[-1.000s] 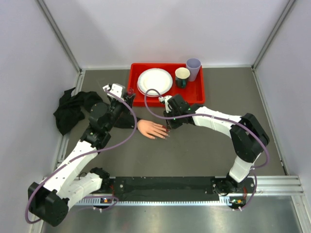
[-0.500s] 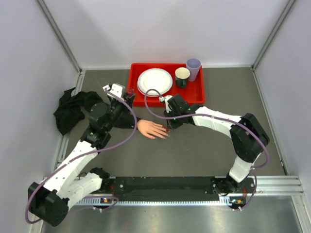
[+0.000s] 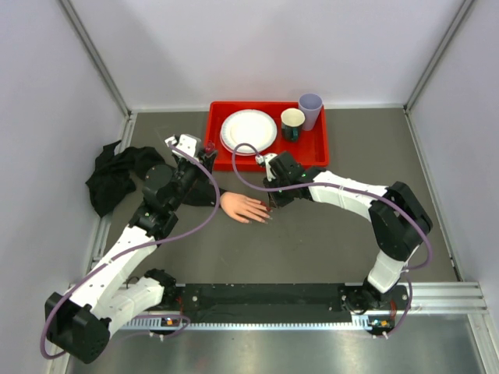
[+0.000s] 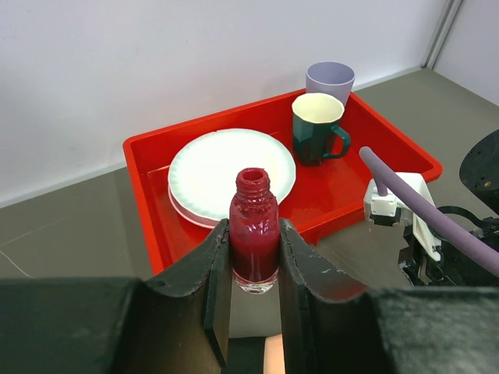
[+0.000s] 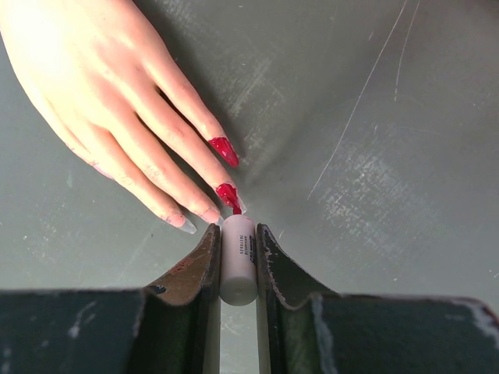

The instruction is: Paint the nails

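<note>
The pale mannequin hand lies flat on the grey table, its black sleeve running left under my left arm. The right wrist view shows the hand with two nails painted dark red; a nail further left is bare. My right gripper is shut on the white brush cap, and the red brush tip touches the lower painted nail. My left gripper is shut on an open bottle of dark red polish, held upright left of the tray, above the sleeve.
A red tray at the back holds white plates, a dark green mug and a lilac cup. A black cloth is bunched at the left wall. Metal rails border the table on both sides.
</note>
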Controlling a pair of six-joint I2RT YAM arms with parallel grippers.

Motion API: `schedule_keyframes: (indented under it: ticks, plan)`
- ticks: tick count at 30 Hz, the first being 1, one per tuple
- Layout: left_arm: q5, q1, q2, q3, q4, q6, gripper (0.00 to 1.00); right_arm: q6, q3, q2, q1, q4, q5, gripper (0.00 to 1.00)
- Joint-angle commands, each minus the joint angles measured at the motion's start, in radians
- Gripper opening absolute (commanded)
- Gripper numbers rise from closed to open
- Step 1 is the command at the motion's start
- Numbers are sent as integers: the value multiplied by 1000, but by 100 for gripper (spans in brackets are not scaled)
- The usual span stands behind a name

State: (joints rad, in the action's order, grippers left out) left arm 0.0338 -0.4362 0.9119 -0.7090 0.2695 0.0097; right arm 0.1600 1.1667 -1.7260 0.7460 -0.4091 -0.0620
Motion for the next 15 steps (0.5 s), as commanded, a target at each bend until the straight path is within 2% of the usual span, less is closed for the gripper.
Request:
schedule_keyframes:
  ticks: [1, 15]
  plan:
    - [12, 5, -5, -10, 57, -5, 0, -7, 1, 25, 9, 15, 21, 0]
    - [12, 5, -7, -9, 57, -5, 0, -8, -16, 42, 1, 10, 25, 0]
